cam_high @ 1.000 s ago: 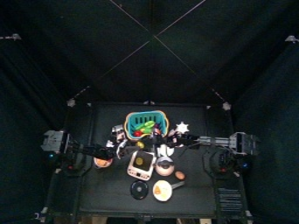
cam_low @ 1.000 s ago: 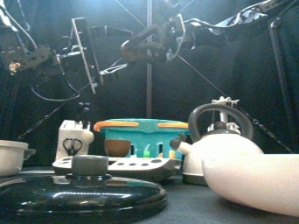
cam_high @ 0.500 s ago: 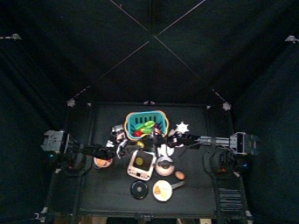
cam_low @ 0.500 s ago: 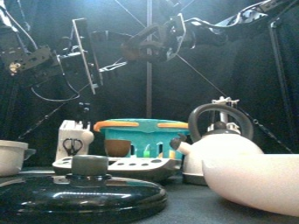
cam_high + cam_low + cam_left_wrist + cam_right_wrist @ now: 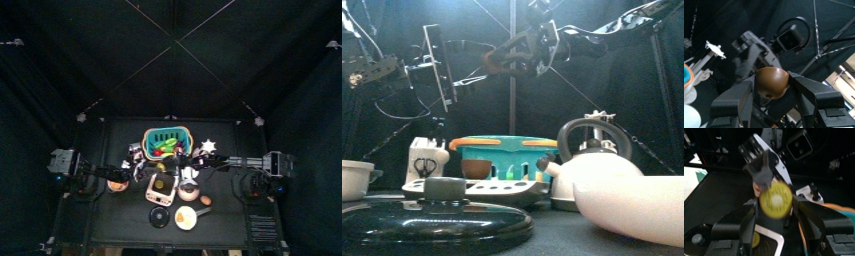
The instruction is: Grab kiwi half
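The black surface [image 5: 230, 208] carried a crowd of kitchen things, with a teal basket [image 5: 502, 152] toward its 12 o'clock side in the top view. In the front view, a white kettle [image 5: 599, 172] with a dark hoop handle stood at about 3 o'clock from the basket. A black pan lid [image 5: 436, 222] lay close to the front edge at about 7 o'clock.

Both arms reached in and met in the air, high at 12 o'clock above the basket and well clear of everything on the surface.

The left end effector [image 5: 773, 79] was clamped on the kiwi half [image 5: 772, 86], with a jaw pressed against each side of its brown rounded skin.

The right end effector [image 5: 777, 204] faced it from the other side. Its jaws stood wide apart, one on each side of the fruit's yellow-green cut face. Whether either jaw touched the fruit could not be told.
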